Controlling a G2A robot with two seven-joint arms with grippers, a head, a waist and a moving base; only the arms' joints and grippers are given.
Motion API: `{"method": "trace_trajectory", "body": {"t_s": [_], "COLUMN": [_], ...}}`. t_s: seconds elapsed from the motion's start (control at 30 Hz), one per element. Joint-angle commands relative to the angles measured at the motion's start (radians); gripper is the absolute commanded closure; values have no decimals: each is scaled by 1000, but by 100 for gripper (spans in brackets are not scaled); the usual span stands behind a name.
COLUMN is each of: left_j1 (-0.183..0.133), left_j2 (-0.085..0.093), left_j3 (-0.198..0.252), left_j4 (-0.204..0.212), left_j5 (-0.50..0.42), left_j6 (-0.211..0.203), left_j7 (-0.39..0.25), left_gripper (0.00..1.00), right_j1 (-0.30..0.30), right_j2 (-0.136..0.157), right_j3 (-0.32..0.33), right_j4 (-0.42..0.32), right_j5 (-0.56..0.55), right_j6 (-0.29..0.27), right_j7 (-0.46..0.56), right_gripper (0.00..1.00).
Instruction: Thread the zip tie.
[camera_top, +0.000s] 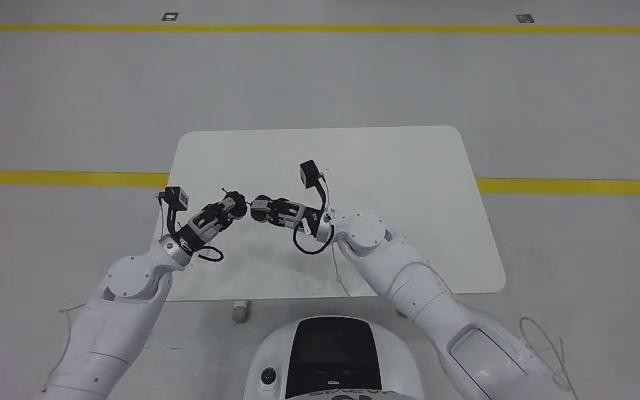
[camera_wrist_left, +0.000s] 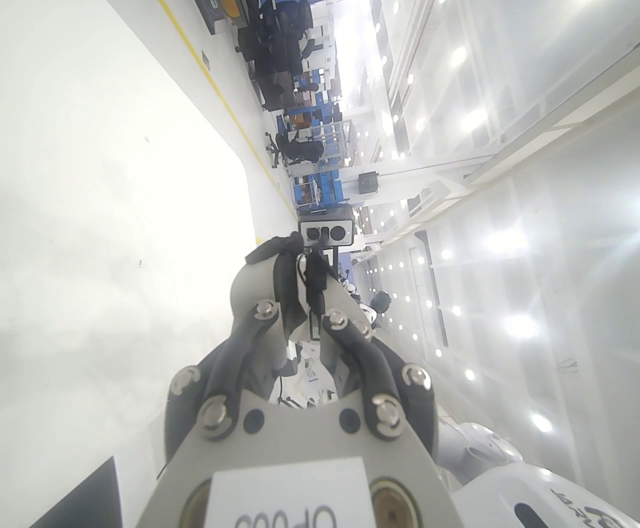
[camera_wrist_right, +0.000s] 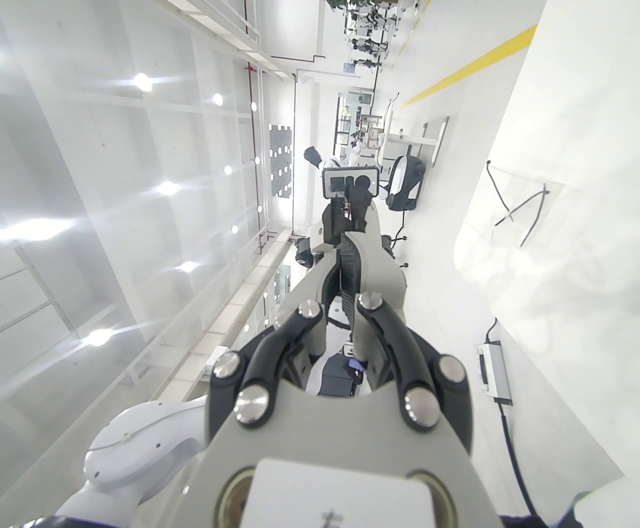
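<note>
Both arms were raised over the white table (camera_top: 400, 180), above the half of it nearest the robot, with the two tools pointing at each other almost tip to tip.

The left tool (camera_wrist_left: 299, 265) had its fingers drawn in close, the dark pads nearly meeting, with a ragged bit of black covering sticking out from one fingertip. The right tool (camera_wrist_right: 347, 235) was clenched too, its ribbed pad pressed between the two grey fingers.

The zip tie (camera_top: 247, 205) was up in the air above the table, at the spot where the two tools met. It appeared as a thin black piece caught between the tips. It was hard to separate from the black pads, so I could not tell how much of it each tool gripped, or whether its tail had entered the head.

One container was visible: a clear plastic bag (camera_wrist_right: 500, 190) lying flat on the table, near a rounded corner on the left arm's side. Inside it were a few thin black strips (camera_wrist_right: 520, 207), loose and crossing one another. I could not tell whether the bag was sealed.

On the floor beside the table lay a small white box (camera_wrist_right: 492, 370) with a dark cable running from it.
</note>
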Motion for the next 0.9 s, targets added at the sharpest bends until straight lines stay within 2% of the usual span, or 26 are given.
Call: {"method": "trace_trajectory", "body": {"t_s": [0.0,0.17,0.53,0.6,0.7,0.87], "left_j1": [-1,-4,-4,-6,-24,-42], "left_j2": [0,-3,-3,-3,3,11], "left_j3": [-6,-18,-18,-17,-44,-93], "left_j4": [4,23,23,19,32,59], "left_j5": [-7,-19,-19,-20,7,-31], "left_j6": [0,38,38,38,0,0], "left_j7": [2,44,44,44,-19,-153], "left_gripper": [0,0,0,0,0,0], "right_j1": [-3,-15,-17,-26,-18,-3], "right_j2": [3,12,14,17,28,46], "right_j3": [10,35,40,43,59,93], "right_j4": [-3,-19,-22,-30,-30,-26], "right_j5": [-2,-1,-2,-6,-23,-18], "right_j6": [0,0,0,14,59,99], "right_j7": [2,30,36,34,91,177], "right_gripper": [100,100,100,100,100,100]}}
